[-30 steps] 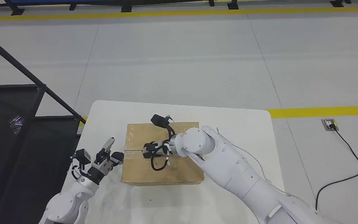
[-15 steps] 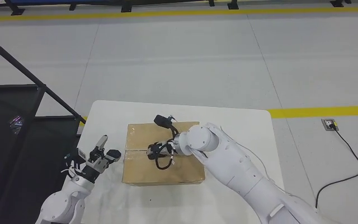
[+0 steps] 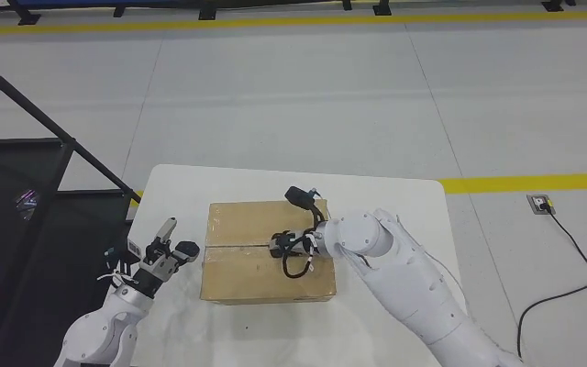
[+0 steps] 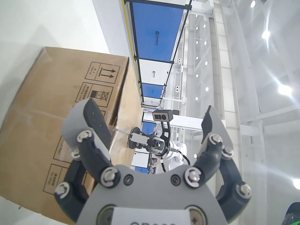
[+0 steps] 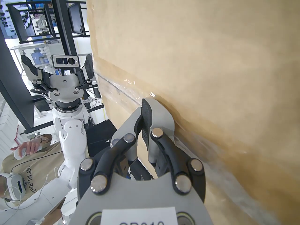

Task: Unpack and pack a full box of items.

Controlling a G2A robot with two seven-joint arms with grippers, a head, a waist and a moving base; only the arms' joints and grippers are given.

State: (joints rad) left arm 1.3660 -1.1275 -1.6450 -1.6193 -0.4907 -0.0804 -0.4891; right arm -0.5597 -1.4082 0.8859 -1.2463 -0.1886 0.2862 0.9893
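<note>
On box [image 3: 240, 275] seam: R gripper [image 5: 144, 112] pinched, prob. touching; L gripper [image 4: 152, 115] spread, beside.

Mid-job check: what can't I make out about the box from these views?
1. Contents of the box: closed flaps hide them in every view.
2. Whether the tape seam is slit: blurred and glary in the right wrist view, too small in the top view.
3. Whether the right gripper touches the seam: its own shut fingers cover the contact spot.

box [image 4: 35, 122] side: two-up-arrows sign [image 4: 102, 72], crossed stacking sign [image 4: 95, 94], small print beneath.
</note>
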